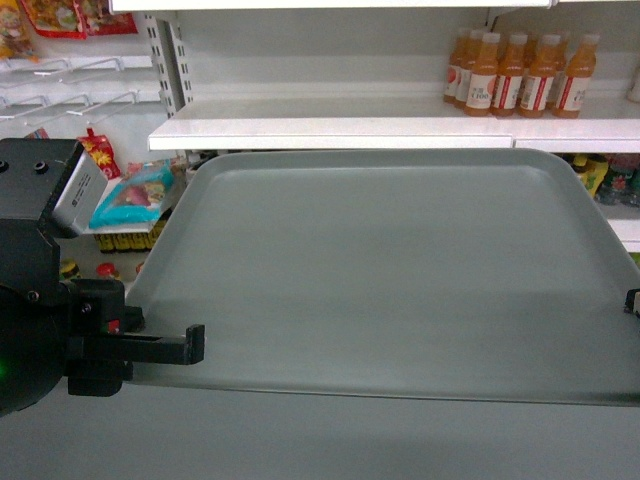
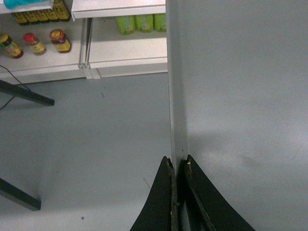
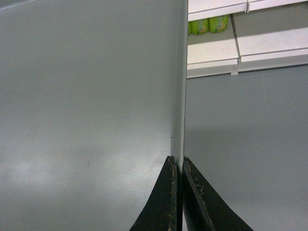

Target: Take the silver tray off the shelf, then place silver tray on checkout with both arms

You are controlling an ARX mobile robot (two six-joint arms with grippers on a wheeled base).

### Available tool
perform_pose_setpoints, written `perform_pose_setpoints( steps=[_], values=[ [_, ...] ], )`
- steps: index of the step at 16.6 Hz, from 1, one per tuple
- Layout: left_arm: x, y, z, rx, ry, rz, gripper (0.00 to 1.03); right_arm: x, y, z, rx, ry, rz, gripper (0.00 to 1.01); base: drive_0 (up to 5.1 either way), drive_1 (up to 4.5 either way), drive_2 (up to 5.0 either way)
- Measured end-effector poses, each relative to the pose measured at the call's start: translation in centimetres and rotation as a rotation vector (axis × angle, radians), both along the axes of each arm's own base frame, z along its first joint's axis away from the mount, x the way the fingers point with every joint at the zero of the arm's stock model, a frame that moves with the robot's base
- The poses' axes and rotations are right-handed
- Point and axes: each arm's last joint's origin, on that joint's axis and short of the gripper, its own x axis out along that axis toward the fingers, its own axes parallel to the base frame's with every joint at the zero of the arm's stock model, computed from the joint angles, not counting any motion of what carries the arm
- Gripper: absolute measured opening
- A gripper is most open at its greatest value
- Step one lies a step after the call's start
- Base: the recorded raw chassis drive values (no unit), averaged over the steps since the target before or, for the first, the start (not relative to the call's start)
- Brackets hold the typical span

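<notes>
The silver tray (image 1: 390, 270) hangs in the air in front of the shelf (image 1: 340, 130), clear of its front lip, and carries nothing on its plain surface. Behind it on the shelf board stands a row of orange juice bottles (image 1: 520, 75); below and to the left of the tray lie a blue snack bag (image 1: 135, 195) and some red-lidded jars (image 2: 45, 42), with green bottles (image 2: 139, 23) on a lower board. The left gripper (image 2: 179, 166) has its fingers (image 2: 161, 202) pressed together on the tray's left rim, the edge pinched between them. The right gripper (image 3: 177, 163) likewise has its fingers (image 3: 197, 202) closed tight on the tray's right rim. Under the tray there is only bare grey floor (image 2: 86, 134), open on both sides, apart from dark slanting bars (image 2: 29, 96) well to the left of the tray.
</notes>
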Motion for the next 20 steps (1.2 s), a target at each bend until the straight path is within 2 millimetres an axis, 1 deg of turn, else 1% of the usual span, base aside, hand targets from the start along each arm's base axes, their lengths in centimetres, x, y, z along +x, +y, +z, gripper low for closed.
perform_pose_setpoints(
  steps=[20],
  values=[
    [-0.05,0.03,-0.04,0.005,0.003,0.002,0.03,-0.02,0.13,-0.02,-0.001,0.001,0.004,0.02,0.0,-3.92,4.0]
  ],
)
